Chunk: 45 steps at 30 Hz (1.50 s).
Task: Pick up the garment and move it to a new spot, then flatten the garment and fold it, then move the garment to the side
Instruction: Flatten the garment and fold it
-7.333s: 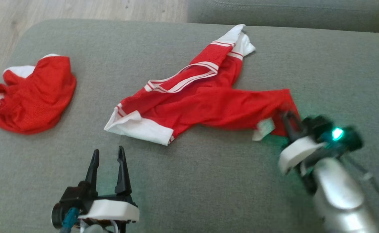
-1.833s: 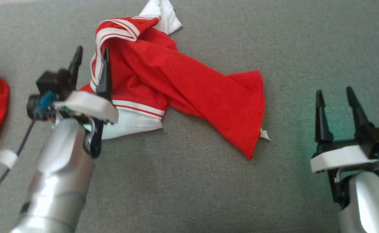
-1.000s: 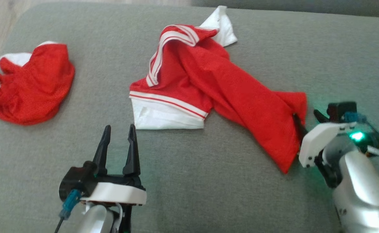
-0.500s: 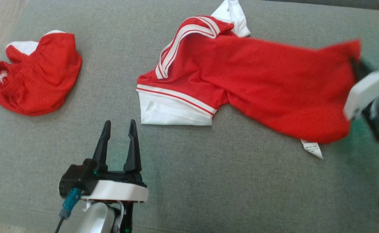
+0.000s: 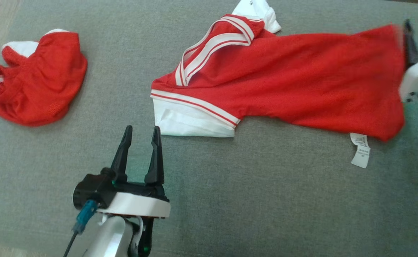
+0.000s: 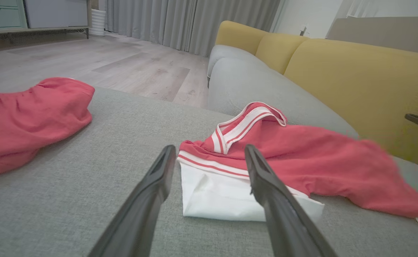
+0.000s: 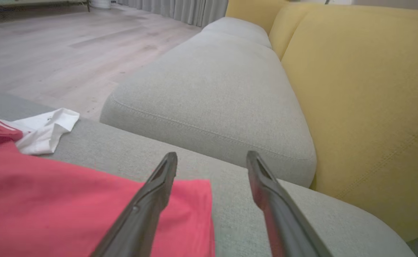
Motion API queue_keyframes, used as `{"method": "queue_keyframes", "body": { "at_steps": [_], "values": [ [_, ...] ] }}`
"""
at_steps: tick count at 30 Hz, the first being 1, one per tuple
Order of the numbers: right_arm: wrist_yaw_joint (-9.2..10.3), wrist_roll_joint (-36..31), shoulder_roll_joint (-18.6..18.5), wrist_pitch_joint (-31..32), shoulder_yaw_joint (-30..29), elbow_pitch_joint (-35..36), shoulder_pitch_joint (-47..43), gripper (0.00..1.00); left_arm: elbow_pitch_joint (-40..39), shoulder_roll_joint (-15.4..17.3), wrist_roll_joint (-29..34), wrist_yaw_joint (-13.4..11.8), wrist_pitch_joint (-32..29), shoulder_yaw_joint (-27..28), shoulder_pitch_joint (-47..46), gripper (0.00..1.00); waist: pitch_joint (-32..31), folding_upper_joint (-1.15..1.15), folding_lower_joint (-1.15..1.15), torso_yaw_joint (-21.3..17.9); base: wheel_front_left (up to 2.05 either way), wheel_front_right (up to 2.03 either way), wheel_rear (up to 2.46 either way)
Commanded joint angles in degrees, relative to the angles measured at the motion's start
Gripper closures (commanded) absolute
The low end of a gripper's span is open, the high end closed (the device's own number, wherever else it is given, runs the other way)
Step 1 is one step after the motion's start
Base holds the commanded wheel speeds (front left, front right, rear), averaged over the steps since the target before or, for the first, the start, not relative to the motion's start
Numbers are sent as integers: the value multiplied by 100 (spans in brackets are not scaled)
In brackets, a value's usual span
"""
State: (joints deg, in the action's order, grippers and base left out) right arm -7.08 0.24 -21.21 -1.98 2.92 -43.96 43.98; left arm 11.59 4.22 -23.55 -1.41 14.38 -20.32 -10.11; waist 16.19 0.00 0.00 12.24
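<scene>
Altogether: one spread garment [image 5: 302,82], one bunched garment [image 5: 37,78], two grippers [image 5: 142,128] [image 7: 212,154].

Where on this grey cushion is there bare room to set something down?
Bare: the near strip of cushion, from the left gripper to the care label, and the gap between the crumpled red garment and the red shirt. Crowded: the far right, where the shirt reaches the right gripper.

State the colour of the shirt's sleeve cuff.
The cuff is white; the left wrist view shows it best.
</scene>
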Motion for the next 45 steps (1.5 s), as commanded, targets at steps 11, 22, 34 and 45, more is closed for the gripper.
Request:
{"method": "queue_keyframes", "body": {
  "at_steps": [11,22,34,45],
  "values": [
    [-41,130,810,-922,308,493,-592,0,477,63,214,183,-459,-246,-540,0,-361,0,0,-485,0,0,0],
    [-41,72,1337,-913,108,1716,-1901,0,1443,20,460,395,-929,-763,-1304,0,-310,0,0,-1002,0,0,0],
    [-41,-69,1536,-621,-97,2479,-2519,0,2432,79,938,493,-1443,-1325,-2134,0,-282,0,0,-1194,0,0,0],
    [-41,-111,1611,-492,-180,2797,-2716,0,2413,242,1056,488,-1709,-1565,-2099,16,-341,0,0,-1101,0,0,0]
  ]
}}
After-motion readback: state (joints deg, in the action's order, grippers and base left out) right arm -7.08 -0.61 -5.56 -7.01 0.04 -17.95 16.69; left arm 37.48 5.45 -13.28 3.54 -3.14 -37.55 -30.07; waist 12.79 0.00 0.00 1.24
